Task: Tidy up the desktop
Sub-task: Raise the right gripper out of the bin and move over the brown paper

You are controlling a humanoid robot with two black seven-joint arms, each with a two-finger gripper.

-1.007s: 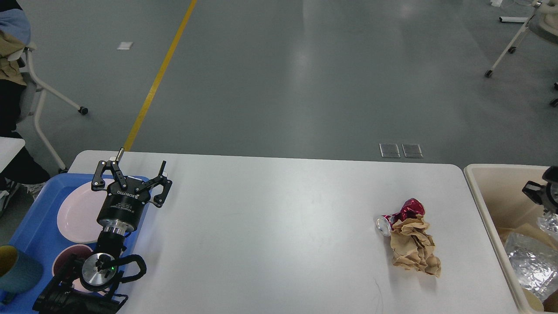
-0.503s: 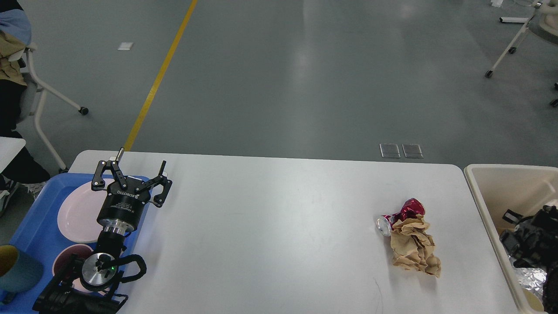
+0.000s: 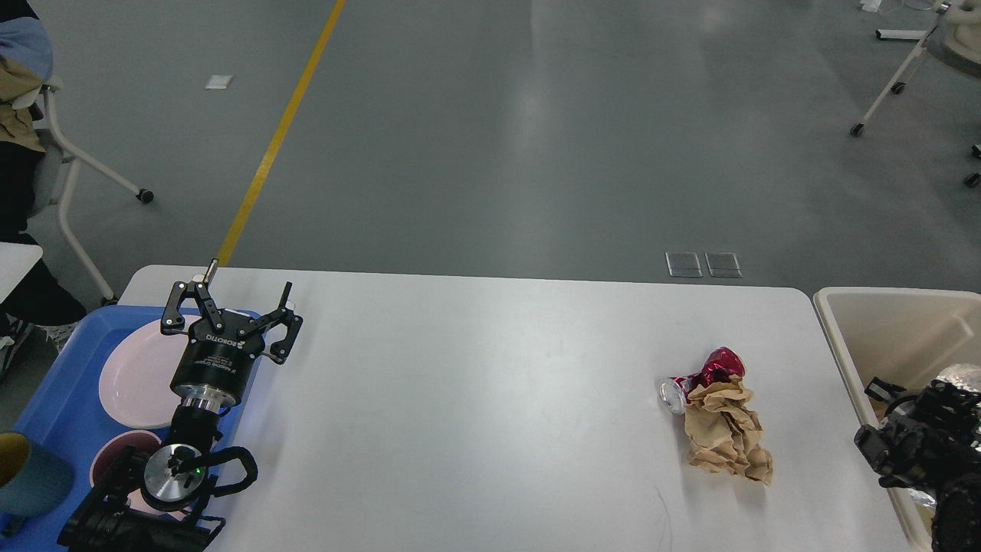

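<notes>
The tabletop (image 3: pixel 475 399) is white, smooth and level, with rounded corners, stretching from my left end effector (image 3: pixel 230 307) rightward.

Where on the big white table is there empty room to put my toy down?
The widest bare patch of the desktop lies in the middle, between the left gripper by the blue tray and the crumpled brown paper. It is crowded on the right, where the crushed red can touches the paper, with the right gripper near the beige bin.
</notes>
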